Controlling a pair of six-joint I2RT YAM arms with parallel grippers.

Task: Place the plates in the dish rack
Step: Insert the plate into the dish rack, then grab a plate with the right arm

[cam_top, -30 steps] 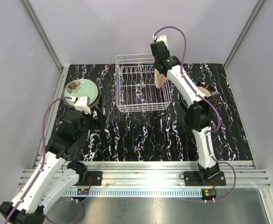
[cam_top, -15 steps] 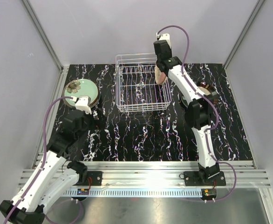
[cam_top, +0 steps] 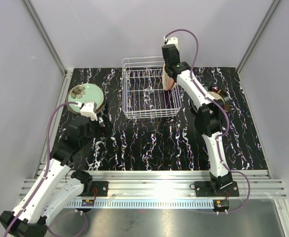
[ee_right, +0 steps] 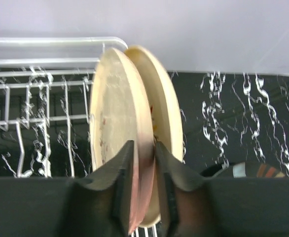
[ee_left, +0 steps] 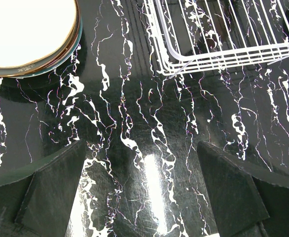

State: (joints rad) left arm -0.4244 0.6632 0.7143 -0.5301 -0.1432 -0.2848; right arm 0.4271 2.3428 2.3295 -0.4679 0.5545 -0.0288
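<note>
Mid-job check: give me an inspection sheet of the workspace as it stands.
Surface: black, white-veined table.
Job's things: dish rack at back centre; peach plate upright at its right end, second plate just behind it; left stack topped mint-green; right stack partly hidden by the arm.
Clutter: nothing seen.
Grippers: left gripper open over the table; right gripper closed on the peach plate's rim.
Cables: purple cable loops along each arm.
Surroundings: grey walls; aluminium rail at the near edge.
</note>
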